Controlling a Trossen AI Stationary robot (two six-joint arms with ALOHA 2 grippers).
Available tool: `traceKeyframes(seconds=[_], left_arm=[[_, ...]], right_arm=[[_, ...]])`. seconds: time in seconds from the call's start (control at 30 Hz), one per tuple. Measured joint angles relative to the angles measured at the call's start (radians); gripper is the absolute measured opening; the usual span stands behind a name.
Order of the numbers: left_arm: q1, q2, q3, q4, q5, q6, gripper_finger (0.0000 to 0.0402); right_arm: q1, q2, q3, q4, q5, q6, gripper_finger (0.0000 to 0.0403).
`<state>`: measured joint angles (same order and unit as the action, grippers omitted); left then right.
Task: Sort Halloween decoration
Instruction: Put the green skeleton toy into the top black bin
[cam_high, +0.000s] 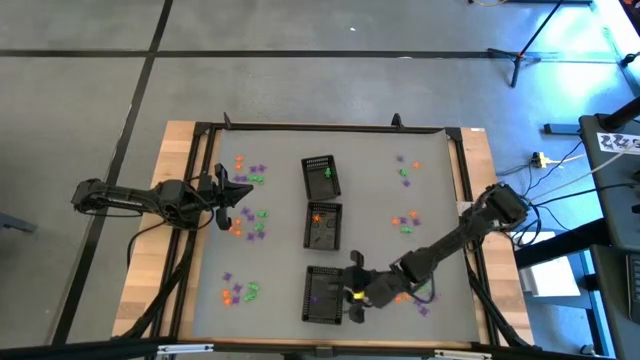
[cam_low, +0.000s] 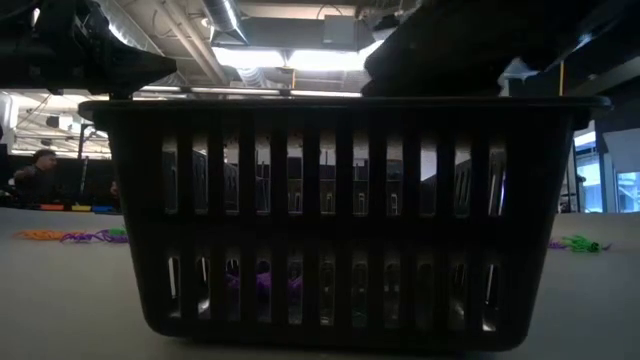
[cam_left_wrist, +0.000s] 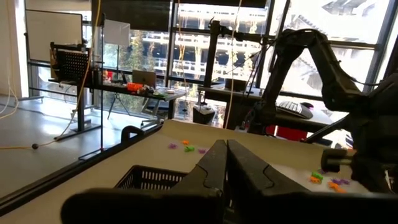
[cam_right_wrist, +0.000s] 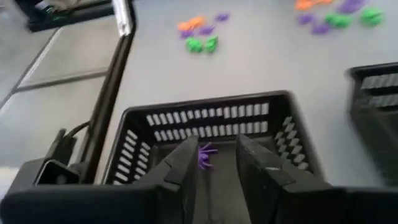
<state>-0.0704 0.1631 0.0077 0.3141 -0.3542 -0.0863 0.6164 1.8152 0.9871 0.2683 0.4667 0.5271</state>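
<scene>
Halloween decoration trinkets in orange, green and purple lie in small heaps on the grey mat, left (cam_high: 250, 220) and right (cam_high: 408, 222) of three black mesh trays. The far tray (cam_high: 320, 176) holds a green piece, the middle tray (cam_high: 322, 225) an orange one. My right gripper (cam_high: 355, 290) hangs open over the near tray (cam_right_wrist: 211, 118). A purple trinket (cam_right_wrist: 205, 154) shows between its fingertips, inside the tray. My left gripper (cam_high: 235, 195) waits shut above the left heaps. My right gripper's fingers (cam_right_wrist: 186, 168) stand apart, slanting down above the near tray from the table's right side. The purple trinket lies on the tray floor, well below the fingertips, and no finger touches it.
More heaps lie at the far left (cam_high: 250, 170), near left (cam_high: 240, 292), far right (cam_high: 405, 170) and near right (cam_high: 420, 298). A black frame (cam_high: 330, 127) borders the mat. In the low view the near tray (cam_low: 340, 220) fills the front, with one purple piece (cam_low: 262, 282) inside.
</scene>
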Motion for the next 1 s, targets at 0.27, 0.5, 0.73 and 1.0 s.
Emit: traceKeyframes(seconds=[0.27, 0.5, 0.73, 1.0], left_arm=[[0.0, 0.0, 0.0, 0.0, 0.0, 0.0, 0.0007], [0.0, 0.0, 0.0, 0.0, 0.0, 0.0, 0.0007], [0.0, 0.0, 0.0, 0.0, 0.0, 0.0, 0.0007], [0.0, 0.0, 0.0, 0.001, 0.0, -0.155, 0.0007]], right_arm=[[0.151, -0.056, 0.0, -0.004, 0.322, 0.019, 0.0092], [0.228, -0.106, 0.0, 0.024, 0.581, -0.041, 0.0092], [0.234, -0.108, 0.0, 0.01, 0.558, -0.073, 0.0092], [0.215, -0.203, -0.001, 0.001, 0.53, -0.308, 0.0091]])
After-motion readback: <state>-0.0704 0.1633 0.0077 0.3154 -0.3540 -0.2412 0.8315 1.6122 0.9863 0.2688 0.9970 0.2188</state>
